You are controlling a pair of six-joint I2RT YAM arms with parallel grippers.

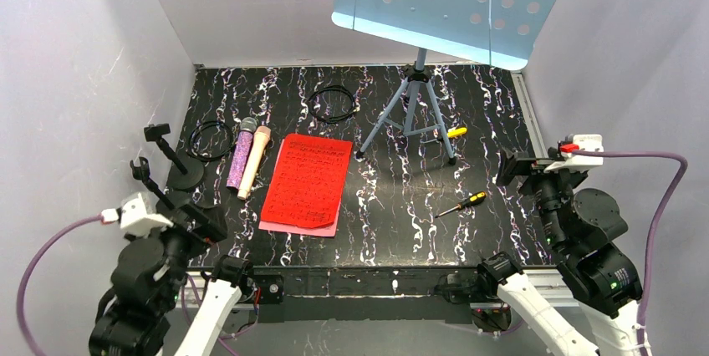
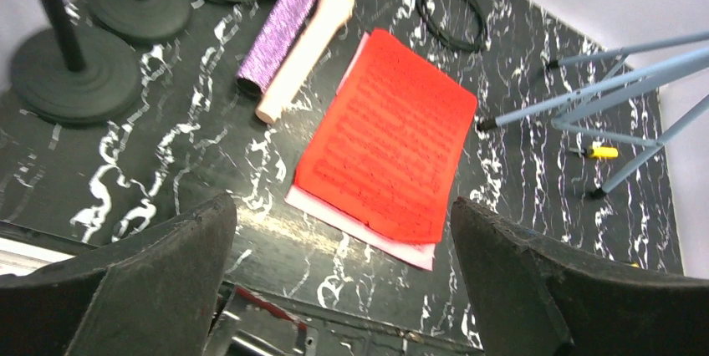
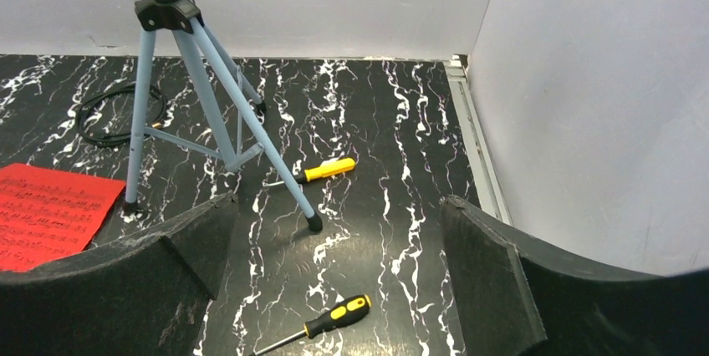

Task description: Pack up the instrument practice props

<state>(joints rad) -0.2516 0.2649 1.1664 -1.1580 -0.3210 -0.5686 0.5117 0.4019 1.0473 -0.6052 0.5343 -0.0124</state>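
Opening the packing step, judging by the props all lying untouched. Keeping the left gripper (image 2: pixel 343 226) and the right gripper (image 3: pixel 334 222) spread wide, holding nothing. Seeing the purple glitter microphone (image 1: pixel 242 160) touching the cream microphone (image 1: pixel 256 164), just beside the red page (image 1: pixel 308 179) stacked on the pink page (image 1: pixel 293 228), with two mic posts (image 2: pixel 73 72) at far left. Probably needing next to lower the left fingers astride one microphone, squared across its length.

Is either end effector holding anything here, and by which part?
Nothing is held. The left end effector and right end effector are both open and empty; the purple microphone, cream microphone and red sheet music lie untouched.
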